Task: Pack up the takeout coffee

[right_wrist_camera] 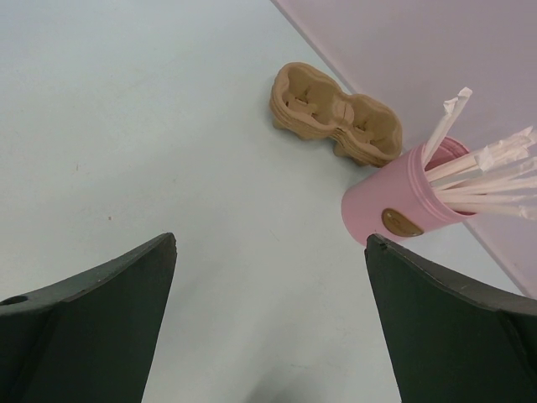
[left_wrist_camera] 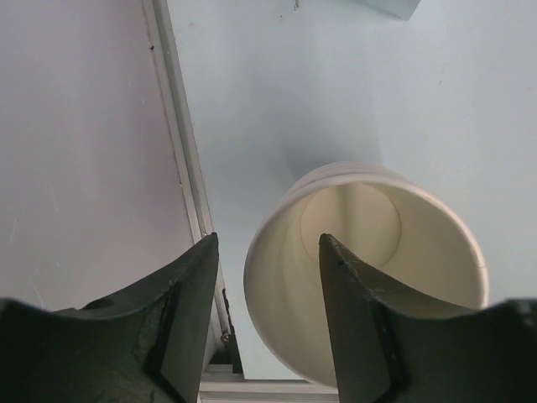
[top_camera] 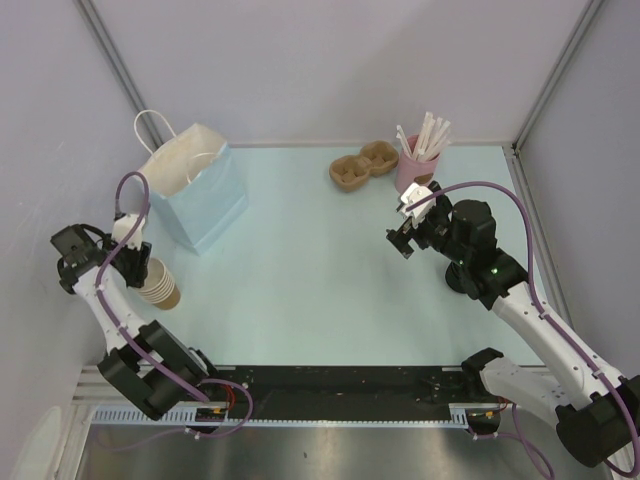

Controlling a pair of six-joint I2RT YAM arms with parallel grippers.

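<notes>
The takeout coffee's cups are in view. At the left edge of the table stands a stack of lidless tan cups. My left gripper sits right over it. In the left wrist view the top cup shows its cream inside. One finger reaches inside the rim and the other finger hangs outside, with a gap to the cup wall. The left gripper is open around that wall. My right gripper hovers wide open over bare table at the right, and in its own view nothing lies between its fingers.
A light blue paper bag with white handles stands open at the back left. A brown cardboard cup carrier and a pink cup of white straws sit at the back right. A wall rail runs close beside the cups.
</notes>
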